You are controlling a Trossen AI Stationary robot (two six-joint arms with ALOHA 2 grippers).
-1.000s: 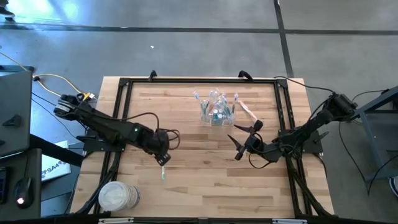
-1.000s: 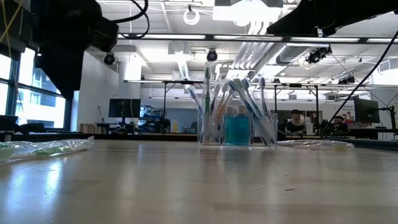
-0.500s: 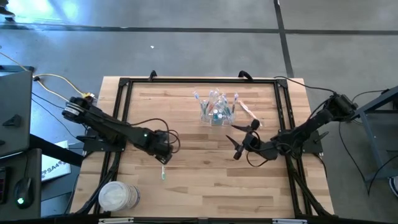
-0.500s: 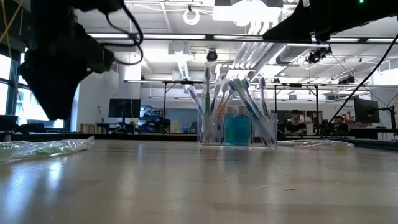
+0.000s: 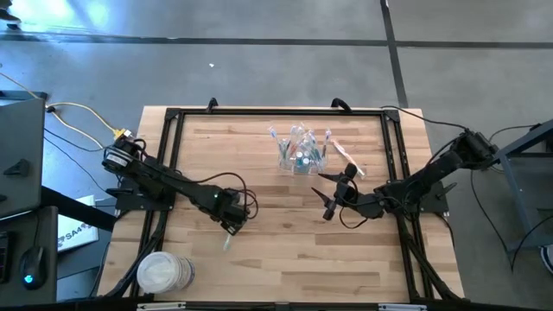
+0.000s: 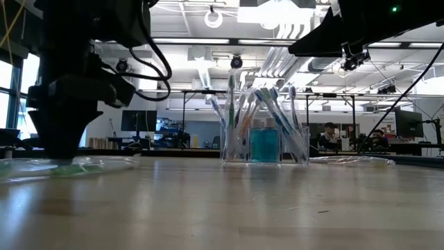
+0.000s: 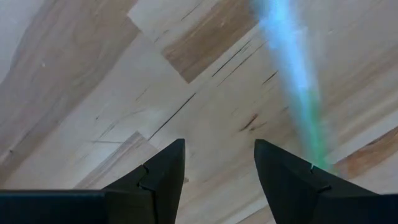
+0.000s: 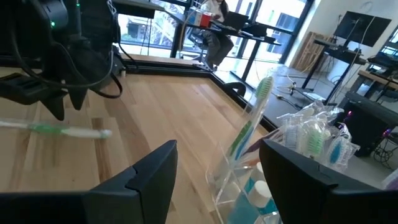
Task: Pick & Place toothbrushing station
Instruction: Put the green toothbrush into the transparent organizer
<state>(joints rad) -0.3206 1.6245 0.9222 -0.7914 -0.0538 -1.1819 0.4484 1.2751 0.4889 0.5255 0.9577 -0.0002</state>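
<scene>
Round tub with a white lid (image 5: 160, 273) sits at the desk's (image 5: 285, 259) 7 o'clock corner in the high view. Left pincer (image 5: 230, 224) is down at desk level, roughly 8 o'clock of desk centre, directly over a wrapped green toothbrush (image 5: 227, 242) lying flat on the wood; the low view shows the pincer (image 6: 59, 154) low on the wrapper (image 6: 76, 165). Left wrist view: both dark fingers (image 7: 163, 174) apart, bare wood between them, the green brush (image 7: 305, 106) lying just outside one finger, not between them; pincer released, grasping nothing. Clear cup (image 5: 301, 160) stands upright at 12 o'clock of desk centre, near the far edge, packed with toothbrushes (image 6: 267, 111) leaning outward and small white-capped bottles of blue liquid. One more wrapped brush (image 5: 346, 158) lies flat at the cup's 3 o'clock. Right pincer (image 5: 335, 195) hangs above the desk at the cup's 5 o'clock, near but apart from it; right wrist view shows its fingers (image 8: 155, 168) spread with nothing between, released, cup (image 8: 249, 180) ahead.
</scene>
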